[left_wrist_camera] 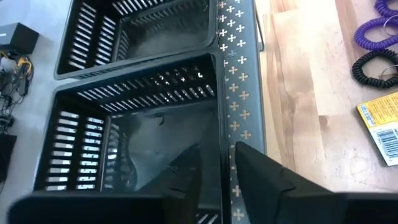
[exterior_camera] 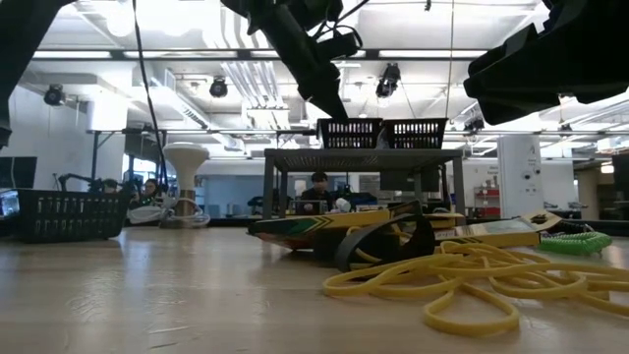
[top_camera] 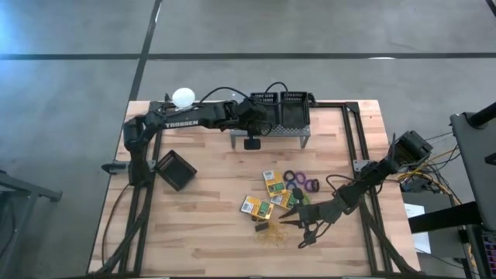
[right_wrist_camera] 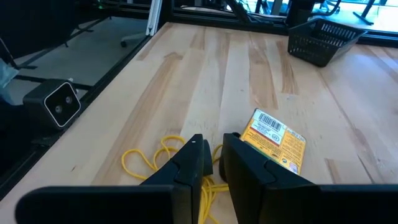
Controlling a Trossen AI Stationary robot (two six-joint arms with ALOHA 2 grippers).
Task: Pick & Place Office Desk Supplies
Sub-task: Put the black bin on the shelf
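Note:
Three flat yellow-and-green crayon boxes [top_camera: 273, 180] [right_wrist_camera: 273, 140] lie right of the table's centre. Purple, black and green rings [top_camera: 298, 184] [left_wrist_camera: 379, 31] sit beside them. A tangle of yellow rubber bands [top_camera: 273, 232] [exterior_camera: 462, 280] [right_wrist_camera: 149, 163] lies near the near edge. My right gripper [top_camera: 285, 225] [right_wrist_camera: 214, 142] hovers over the bands' right side, open by a narrow gap, holding nothing. My left gripper [top_camera: 267, 118] [left_wrist_camera: 219, 155] hangs above the black baskets [left_wrist_camera: 143, 124] on the grey stand [top_camera: 270, 133], slightly open and empty. It is over the basket's near rim.
A loose black basket [top_camera: 175, 169] [right_wrist_camera: 323, 40] sits on the table's left part, and a white round-topped stand is by the far left corner. A black ring [exterior_camera: 388, 241] lies beside the bands. Bare wood stretches across the near left of the table [top_camera: 178, 232].

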